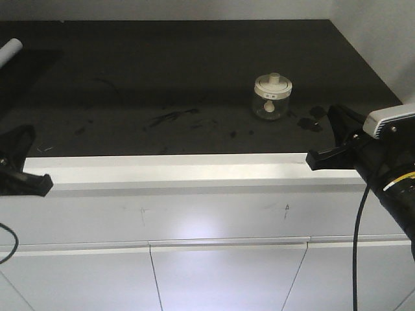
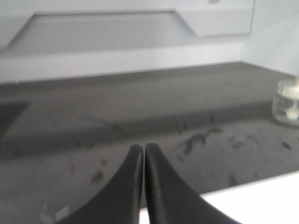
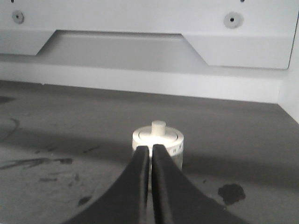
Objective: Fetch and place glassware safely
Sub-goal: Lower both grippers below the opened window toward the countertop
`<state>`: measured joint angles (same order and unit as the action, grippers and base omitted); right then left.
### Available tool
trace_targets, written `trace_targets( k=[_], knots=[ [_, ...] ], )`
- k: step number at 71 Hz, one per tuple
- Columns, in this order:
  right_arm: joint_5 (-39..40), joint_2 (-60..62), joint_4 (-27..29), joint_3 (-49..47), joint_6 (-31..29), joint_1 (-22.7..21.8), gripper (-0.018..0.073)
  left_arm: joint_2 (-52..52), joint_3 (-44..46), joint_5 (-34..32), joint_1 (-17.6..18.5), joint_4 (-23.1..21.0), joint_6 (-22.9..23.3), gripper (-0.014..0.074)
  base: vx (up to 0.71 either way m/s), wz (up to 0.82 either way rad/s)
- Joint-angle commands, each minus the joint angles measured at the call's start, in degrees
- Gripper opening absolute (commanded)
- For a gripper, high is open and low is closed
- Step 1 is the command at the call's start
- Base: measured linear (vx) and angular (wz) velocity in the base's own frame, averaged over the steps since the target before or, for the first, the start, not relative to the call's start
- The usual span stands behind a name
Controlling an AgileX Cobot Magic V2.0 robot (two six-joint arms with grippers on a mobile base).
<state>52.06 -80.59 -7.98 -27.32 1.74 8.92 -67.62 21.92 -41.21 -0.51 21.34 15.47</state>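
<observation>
While scanning from the broad dark counter (image 1: pixel 162 78) down to the smallest part, weighing what may be going wrong next. Noting the white front edge (image 1: pixel 175 172) running along the near side. Seeing the right gripper (image 3: pixel 150 149) hovering by that edge, jaws pressed together, tips lining up on the glass jar (image 1: pixel 272 97) but well apart from it. Seeing the left gripper (image 2: pixel 142 148) far off to the left, jaws likewise pressed together, playing no part. Finding the jar standing upright toward the right front of the counter, untouched.

Judging the chief hazard to be advancing with the jaws unopened, so ramming the jar, tipping it or skidding it across the slick top. Fearing next a pinch on the lid (image 1: pixel 273 84) alone, possibly lifting it off and leaving the glass behind. Worrying last about grabbing the knob (image 1: pixel 274 77), probably too small for a sure hold.
</observation>
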Motion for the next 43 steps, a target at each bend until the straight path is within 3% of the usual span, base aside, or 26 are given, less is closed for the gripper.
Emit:
trace_targets(
  k=[1,5,11,22,43],
  knots=[
    [4.5,1.9,-0.3,-0.7,-0.1,0.0,-0.0001,1.9,-2.8,-8.3,0.3,-1.9,0.8,-0.0001,0.00,0.00],
    [4.3,1.9,-0.5,-0.7,-0.1,0.0,-0.0001,2.0,-5.4,-11.8,0.3,-1.0,1.3,-0.0001,0.00,0.00],
    [4.4,1.9,-0.7,-0.7,-0.1,0.0,-0.0001,2.0,-9.2,-16.3,0.3,3.3,5.8,-0.0001,0.00,0.00],
    [4.4,1.9,-0.9,-0.7,-0.1,0.0,-0.0001,2.0,-14.8,-18.1,0.3,10.7,12.1,-0.0001,0.00,0.00],
    [4.5,1.9,-1.5,-0.7,-0.4,0.0,-0.0001,2.0,-18.6,-18.3,0.3,5.3,12.1,-0.0007,0.00,0.00]
  ],
)
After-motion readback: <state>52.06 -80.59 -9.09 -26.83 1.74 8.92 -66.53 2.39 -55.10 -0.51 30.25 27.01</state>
